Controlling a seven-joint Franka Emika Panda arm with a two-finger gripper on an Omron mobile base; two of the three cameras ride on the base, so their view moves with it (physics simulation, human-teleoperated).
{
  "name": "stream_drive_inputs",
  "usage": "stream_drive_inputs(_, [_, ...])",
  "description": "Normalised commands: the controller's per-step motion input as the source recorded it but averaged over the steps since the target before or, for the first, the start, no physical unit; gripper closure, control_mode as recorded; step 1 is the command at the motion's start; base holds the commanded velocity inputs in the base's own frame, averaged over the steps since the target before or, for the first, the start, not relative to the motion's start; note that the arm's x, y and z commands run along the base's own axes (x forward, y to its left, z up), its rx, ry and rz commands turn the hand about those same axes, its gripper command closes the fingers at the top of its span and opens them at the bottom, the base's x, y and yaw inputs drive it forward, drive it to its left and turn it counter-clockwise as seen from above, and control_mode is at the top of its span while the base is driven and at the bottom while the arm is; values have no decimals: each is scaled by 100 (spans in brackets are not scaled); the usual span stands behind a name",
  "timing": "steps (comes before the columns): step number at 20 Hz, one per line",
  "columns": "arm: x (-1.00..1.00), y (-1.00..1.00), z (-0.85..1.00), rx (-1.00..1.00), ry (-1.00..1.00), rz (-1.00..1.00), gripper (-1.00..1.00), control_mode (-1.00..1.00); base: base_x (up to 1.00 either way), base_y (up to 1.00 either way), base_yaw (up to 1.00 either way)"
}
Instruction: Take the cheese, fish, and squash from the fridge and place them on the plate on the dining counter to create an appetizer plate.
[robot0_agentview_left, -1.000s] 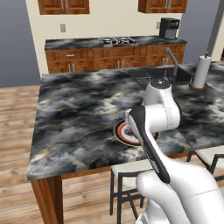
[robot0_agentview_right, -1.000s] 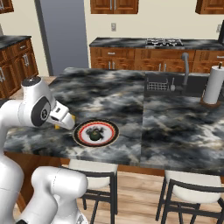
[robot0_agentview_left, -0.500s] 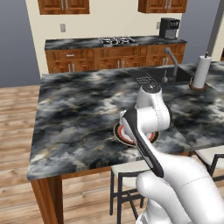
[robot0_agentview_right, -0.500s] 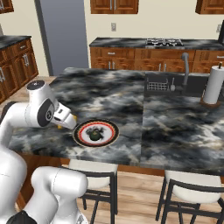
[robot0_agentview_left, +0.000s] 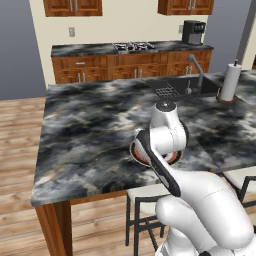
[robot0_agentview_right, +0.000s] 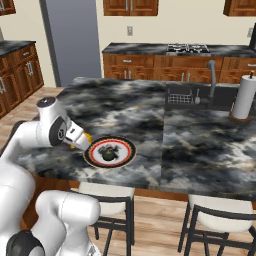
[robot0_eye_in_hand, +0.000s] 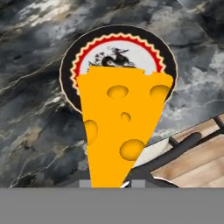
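My gripper (robot0_agentview_right: 80, 142) is shut on the cheese (robot0_agentview_right: 86, 139), a yellow-orange wedge with holes that fills the middle of the hand view (robot0_eye_in_hand: 120, 127). It hovers just above the dining counter (robot0_agentview_right: 200, 145), at the left rim of the plate (robot0_agentview_right: 125, 159). On the plate lies the squash (robot0_agentview_right: 107, 153), a dark green lump. In the hand view the plate (robot0_eye_in_hand: 70, 65) lies straight beyond the wedge, and a dark shape (robot0_eye_in_hand: 116, 58) on its white centre is partly hidden by the cheese. The left base view has my arm covering most of the plate (robot0_agentview_left: 136, 151).
A sink (robot0_agentview_right: 187, 95) with a faucet (robot0_agentview_right: 212, 75) is set into the counter's far side, and a paper towel roll (robot0_agentview_right: 244, 97) stands to its right. Stools (robot0_agentview_right: 220, 215) stand under the near edge. The grey wall (robot0_agentview_right: 70, 42) is far left.
The hand with the cheese has crept a little to the right, closer to the plate's rim. The plate and the lump on it have not moved.
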Motion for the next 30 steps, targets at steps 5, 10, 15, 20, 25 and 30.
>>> stream_drive_inputs(5, [46, 0, -10, 4, 0, -3, 100, -100, 0, 0, 0])
stream_drive_inputs(10, [48, 0, -11, 3, 0, 0, 100, -100, 0, 0, 0])
stream_drive_inputs(15, [50, 0, -18, 0, 0, 0, 100, -100, 0, 0, 0])
stream_drive_inputs(20, [26, -4, -25, 0, 0, -6, 100, -100, 0, 0, 0])
stream_drive_inputs(25, [14, -8, -34, 0, 0, -8, 100, -100, 0, 0, 0])
stream_drive_inputs(30, [27, -3, -30, 0, 0, -6, 100, -100, 0, 0, 0])
